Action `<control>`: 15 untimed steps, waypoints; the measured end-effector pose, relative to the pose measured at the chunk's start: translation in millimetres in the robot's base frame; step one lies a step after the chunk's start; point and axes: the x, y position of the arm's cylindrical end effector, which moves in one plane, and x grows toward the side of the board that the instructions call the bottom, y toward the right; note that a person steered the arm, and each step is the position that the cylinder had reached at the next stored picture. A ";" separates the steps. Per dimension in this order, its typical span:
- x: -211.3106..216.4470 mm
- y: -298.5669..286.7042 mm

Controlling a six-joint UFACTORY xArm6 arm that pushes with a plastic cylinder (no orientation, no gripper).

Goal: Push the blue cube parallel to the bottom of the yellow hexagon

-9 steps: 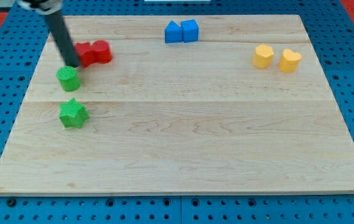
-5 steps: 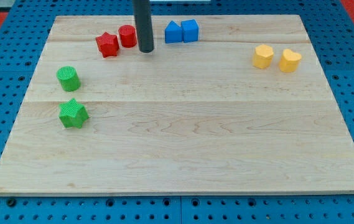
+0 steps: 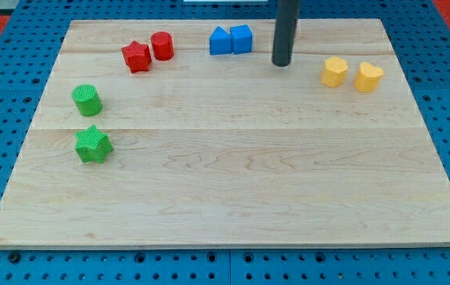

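Note:
The blue cube (image 3: 241,38) sits near the view's top centre of the wooden board (image 3: 232,198), touching a blue triangular block (image 3: 220,41) on its left. The yellow hexagon (image 3: 334,71) lies toward the view's right, next to a yellow heart-shaped block (image 3: 368,77). My tip (image 3: 281,62) is on the board between the blue cube and the yellow hexagon, right of and slightly below the cube, apart from both.
A red star (image 3: 137,57) and a red cylinder (image 3: 162,45) lie at the top left. A green cylinder (image 3: 87,100) and a green star (image 3: 92,144) lie at the left edge. Blue pegboard surrounds the board.
My tip has swept from the left, pushing the red blocks to the right and upward, then passed below the blue blocks to their right. The blue and yellow blocks have not moved.

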 end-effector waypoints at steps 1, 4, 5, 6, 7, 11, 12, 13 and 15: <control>0.0 31.1; 0.1 117.5; 0.1 126.2; 0.1 128.6; 0.1 137.3; -106.6 153.9; -107.3 128.8; -107.4 80.8; -106.7 -50.0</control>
